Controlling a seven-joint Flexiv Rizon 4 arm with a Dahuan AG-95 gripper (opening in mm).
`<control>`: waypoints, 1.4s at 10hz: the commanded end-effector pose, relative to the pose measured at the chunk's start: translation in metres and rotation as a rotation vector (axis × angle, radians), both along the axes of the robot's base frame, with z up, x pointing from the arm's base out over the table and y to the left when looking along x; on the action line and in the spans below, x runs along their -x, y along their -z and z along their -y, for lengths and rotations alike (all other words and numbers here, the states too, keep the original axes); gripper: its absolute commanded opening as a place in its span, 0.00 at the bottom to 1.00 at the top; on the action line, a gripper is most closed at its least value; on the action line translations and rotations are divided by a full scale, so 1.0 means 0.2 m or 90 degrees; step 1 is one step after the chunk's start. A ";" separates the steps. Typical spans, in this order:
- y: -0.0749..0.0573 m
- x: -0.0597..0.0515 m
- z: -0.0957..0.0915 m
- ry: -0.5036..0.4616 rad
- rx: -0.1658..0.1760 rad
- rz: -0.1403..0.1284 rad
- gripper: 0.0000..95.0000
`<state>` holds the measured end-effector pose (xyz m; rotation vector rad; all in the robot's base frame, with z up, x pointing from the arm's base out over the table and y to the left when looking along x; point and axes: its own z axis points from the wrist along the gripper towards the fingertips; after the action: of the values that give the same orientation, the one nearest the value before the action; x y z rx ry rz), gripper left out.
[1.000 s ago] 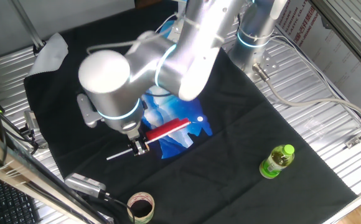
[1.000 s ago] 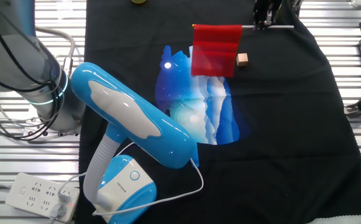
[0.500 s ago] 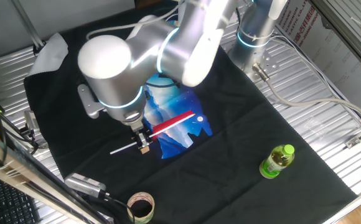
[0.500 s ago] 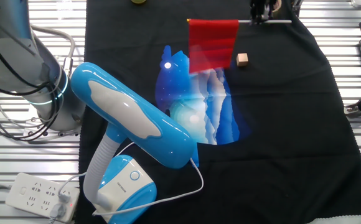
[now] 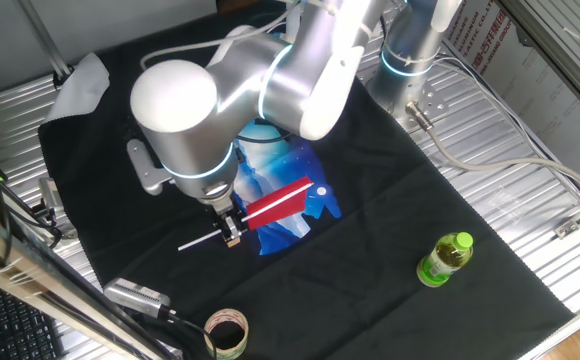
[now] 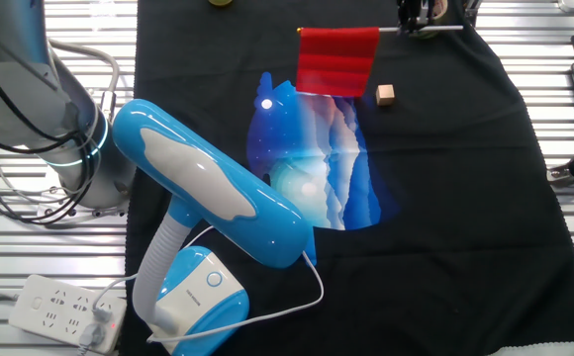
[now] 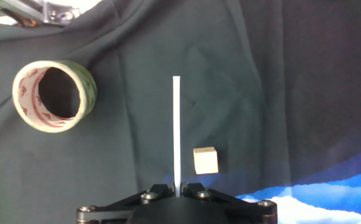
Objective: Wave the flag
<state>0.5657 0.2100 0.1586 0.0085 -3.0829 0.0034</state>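
Fingers (image 7: 177, 192) pinching thin white stick, flat red flag (image 6: 337, 61)

Bright, even light, sharp, soft shadows

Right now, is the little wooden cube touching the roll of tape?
No, in the hand view the wooden cube sits well apart from the tape roll, across the flag's stick.

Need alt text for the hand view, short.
The hand grips a thin white stick that runs straight up the middle of the picture, above a black cloth. A roll of tape lies at the left, a small wooden cube just right of the stick, and a blue-and-white cloth shows at the lower right.
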 end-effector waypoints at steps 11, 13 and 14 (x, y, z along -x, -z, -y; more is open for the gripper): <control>-0.01 0.00 -0.01 -0.039 0.028 -0.009 0.00; -0.01 0.00 -0.01 -0.040 0.037 -0.007 0.00; -0.01 0.00 -0.01 -0.045 0.048 0.001 0.00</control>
<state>0.5670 0.2117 0.1600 0.1121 -3.0711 0.1203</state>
